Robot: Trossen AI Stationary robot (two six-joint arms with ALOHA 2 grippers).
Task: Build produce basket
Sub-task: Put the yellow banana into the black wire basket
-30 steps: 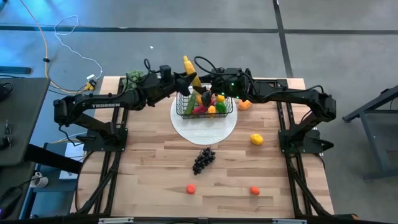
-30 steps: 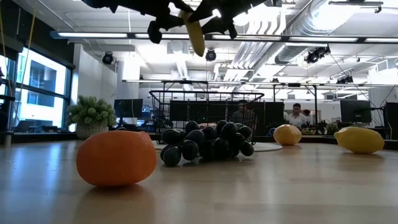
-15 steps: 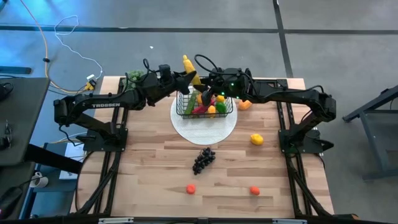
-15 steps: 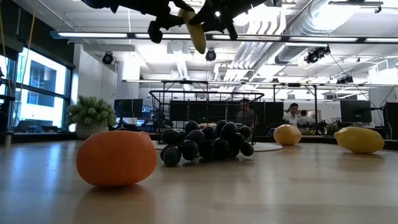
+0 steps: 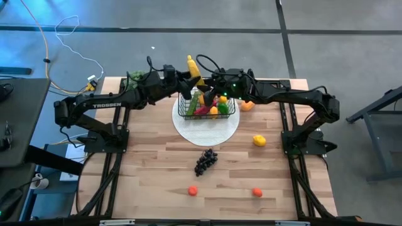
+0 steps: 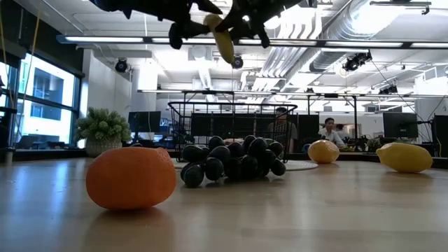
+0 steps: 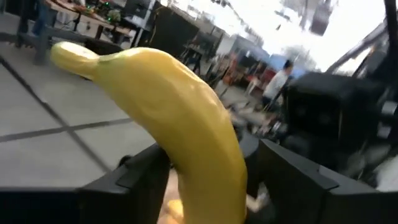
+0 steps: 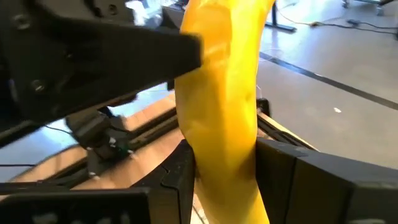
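A yellow banana (image 5: 191, 66) hangs high over the black wire basket (image 5: 207, 107), which stands on a round white plate (image 5: 207, 130) and holds several pieces of produce. My right gripper (image 5: 206, 88) comes from the table's right and is shut on the banana (image 8: 221, 93). My left gripper (image 5: 187, 80) comes from the left and is open, its fingers (image 7: 140, 183) standing on either side of the same banana (image 7: 186, 124). In the low view the banana (image 6: 224, 40) slants down between both grippers. My right gripper pinches the banana's middle part (image 8: 217, 168) between its two fingers, which lie across it. The fingers come roughly level from the table's right. The banana is lifted clear, steeply tilted, with its lower end (image 6: 228, 59) below the fingers, above the basket.
On the table in front of the plate lie a dark grape bunch (image 5: 205, 161), a lemon (image 5: 259, 140) and two small oranges (image 5: 193, 190) (image 5: 257, 192). An orange mango (image 5: 247, 105) lies right of the basket. A leafy bunch (image 5: 135, 77) sits at the far left corner.
The banana has stayed high over the basket and tipped a little, its lower end swinging toward the table's right. My right gripper has shut on it and my left gripper has opened around it. Neither arm has travelled noticeably.
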